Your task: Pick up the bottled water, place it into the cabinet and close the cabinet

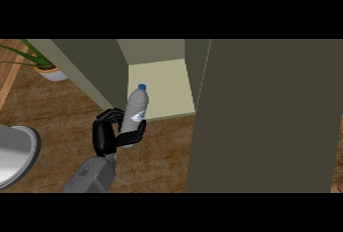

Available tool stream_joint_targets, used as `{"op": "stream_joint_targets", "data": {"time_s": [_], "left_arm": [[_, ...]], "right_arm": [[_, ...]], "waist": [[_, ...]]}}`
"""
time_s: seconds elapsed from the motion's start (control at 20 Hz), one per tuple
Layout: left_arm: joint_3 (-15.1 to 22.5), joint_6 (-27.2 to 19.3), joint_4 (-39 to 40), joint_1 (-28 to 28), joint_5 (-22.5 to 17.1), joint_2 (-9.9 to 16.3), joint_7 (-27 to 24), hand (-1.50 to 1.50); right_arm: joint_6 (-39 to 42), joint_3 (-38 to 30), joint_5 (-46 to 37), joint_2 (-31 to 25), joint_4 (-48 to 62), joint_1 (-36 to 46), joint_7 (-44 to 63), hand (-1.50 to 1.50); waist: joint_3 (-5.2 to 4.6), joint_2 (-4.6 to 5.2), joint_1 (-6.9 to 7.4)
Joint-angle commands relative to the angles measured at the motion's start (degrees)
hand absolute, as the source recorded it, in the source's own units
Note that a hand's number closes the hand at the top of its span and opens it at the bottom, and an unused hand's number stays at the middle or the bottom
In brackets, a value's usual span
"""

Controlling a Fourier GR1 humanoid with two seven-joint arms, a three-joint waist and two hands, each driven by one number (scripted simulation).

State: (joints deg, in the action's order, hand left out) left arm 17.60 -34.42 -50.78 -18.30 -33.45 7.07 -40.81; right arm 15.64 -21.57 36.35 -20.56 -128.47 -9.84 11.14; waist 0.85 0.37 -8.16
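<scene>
Head view: left hand curled round blue-capped bottled water, label unreadable, before the open cabinet

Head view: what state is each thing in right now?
Water bottle: held, cap on, tilted toward the cabinet opening, not yet inside.
Left robot hand: fingers curled round the bottle's lower part.
Cabinet: open, pale shelf bare where visible.
Cabinet door: swung open.
Potted plant: upright on the floor.
Right robot hand: not in view.
</scene>
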Motion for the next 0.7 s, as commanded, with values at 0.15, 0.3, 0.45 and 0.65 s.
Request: {"op": "stream_joint_targets", "data": {"time_s": [0.15, 0.3, 0.45, 0.65], "left_arm": [[-1.01, 2.14, 4.32, -15.23, -3.2, -4.21, 8.26, 1.5], [-1.14, 0.17, 4.8, -15.27, -2.97, -4.01, 7.21, 1.5], [-0.85, 1.09, 5.19, -14.74, -2.99, -2.26, 7.05, 1.5], [-0.96, 0.04, 4.09, -15.27, -3.37, -1.62, 6.89, -1.5]], "right_arm": [[1.26, -1.01, 1.47, -0.51, 2.28, 1.0, -0.86, -1.5], [1.04, -0.67, 1.67, -0.85, 1.88, 1.73, -0.37, -1.5], [1.53, -0.44, 1.34, -0.79, 1.94, 1.27, -0.43, -1.5], [1.54, -0.65, 1.93, -0.81, 3.08, 2.42, -0.83, -1.5]], "waist": [[-0.94, 1.73, -2.29], [-1.0, 1.97, -3.11], [-0.99, 2.0, -3.51], [-0.92, 2.15, -4.13]]}}
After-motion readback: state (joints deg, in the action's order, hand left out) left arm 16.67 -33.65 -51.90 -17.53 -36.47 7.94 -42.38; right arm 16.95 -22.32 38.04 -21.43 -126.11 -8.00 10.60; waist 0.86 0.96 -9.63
